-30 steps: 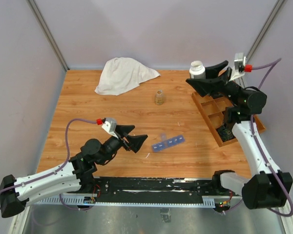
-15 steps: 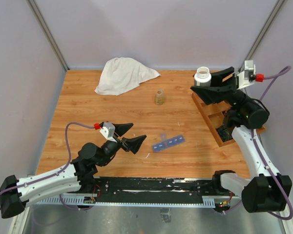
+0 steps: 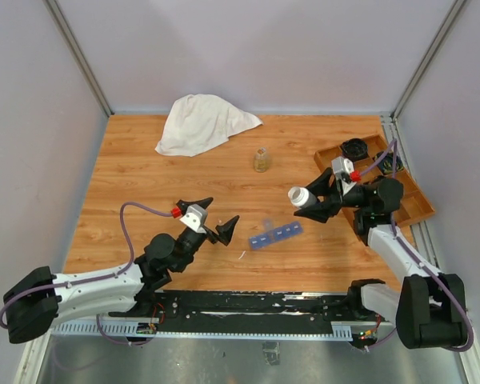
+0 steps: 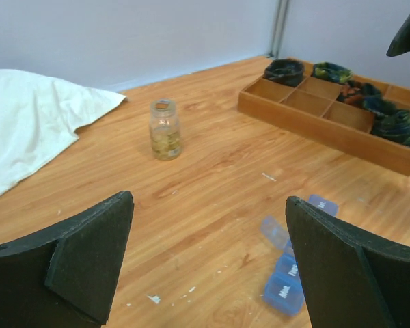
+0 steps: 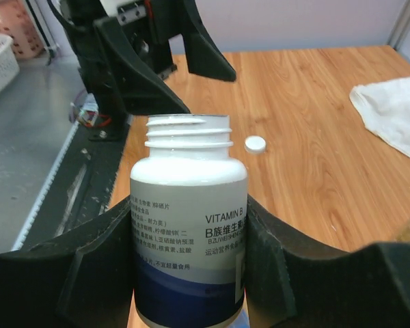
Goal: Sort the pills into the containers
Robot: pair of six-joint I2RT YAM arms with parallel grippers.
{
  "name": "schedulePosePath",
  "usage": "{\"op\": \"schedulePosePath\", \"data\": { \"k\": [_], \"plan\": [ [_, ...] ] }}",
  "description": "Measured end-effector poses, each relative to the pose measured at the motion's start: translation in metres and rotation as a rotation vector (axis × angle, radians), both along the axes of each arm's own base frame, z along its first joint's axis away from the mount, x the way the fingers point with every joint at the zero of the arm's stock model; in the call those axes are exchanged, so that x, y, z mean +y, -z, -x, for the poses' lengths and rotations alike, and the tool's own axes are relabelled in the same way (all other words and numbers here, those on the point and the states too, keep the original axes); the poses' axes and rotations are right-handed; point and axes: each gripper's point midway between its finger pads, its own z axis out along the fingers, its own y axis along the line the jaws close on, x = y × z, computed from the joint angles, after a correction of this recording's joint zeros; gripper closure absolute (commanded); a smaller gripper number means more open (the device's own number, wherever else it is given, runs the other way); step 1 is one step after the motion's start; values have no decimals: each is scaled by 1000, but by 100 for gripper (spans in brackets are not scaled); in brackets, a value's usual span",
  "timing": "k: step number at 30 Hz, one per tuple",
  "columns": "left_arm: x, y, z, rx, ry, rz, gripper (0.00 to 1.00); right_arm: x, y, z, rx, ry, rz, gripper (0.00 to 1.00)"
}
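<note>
The blue pill-organizer strip [image 3: 275, 235] lies flat on the wood at centre, one lid up; it also shows in the left wrist view [image 4: 290, 273]. My right gripper [image 3: 310, 206] is shut on a white Vitamin B bottle [image 3: 301, 196] [image 5: 189, 225]. The bottle is uncapped and held tilted, its mouth toward the left, above the table just right of the strip. A small white round tablet-like disc [image 5: 255, 144] lies on the wood beyond the bottle. My left gripper [image 3: 216, 218] [image 4: 208, 225] is open and empty, just left of the strip.
A brown wooden divided tray [image 3: 408, 210] [image 4: 328, 126] with dark items stands at the right edge. A small glass jar [image 3: 262, 159] [image 4: 165, 130] stands at the back centre. A white cloth [image 3: 202, 122] [image 4: 27, 130] lies at the back left.
My right gripper has carried the bottle down and left from above the tray to just right of the strip, now tilted. My left gripper has mainly turned in place.
</note>
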Motion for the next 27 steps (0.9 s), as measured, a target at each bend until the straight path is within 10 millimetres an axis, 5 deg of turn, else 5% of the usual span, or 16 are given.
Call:
{"op": "schedulePosePath", "data": {
  "k": [4, 9, 17, 22, 27],
  "plan": [
    [4, 6, -7, -36, -45, -47, 1, -13, 28, -24, 15, 69, 34, 99],
    [8, 4, -12, -80, -82, -67, 1, -10, 29, -79, -133, 167, 200, 99],
    [14, 51, -14, -80, -106, -195, 1, -13, 122, -17, -202, -99, 415, 100],
    [9, 75, -21, -53, -117, -272, 1, -9, 145, -3, -237, -205, 472, 99],
    [2, 68, -28, -59, -137, -257, 1, -6, 163, -2, -256, -233, 567, 100]
  ]
}}
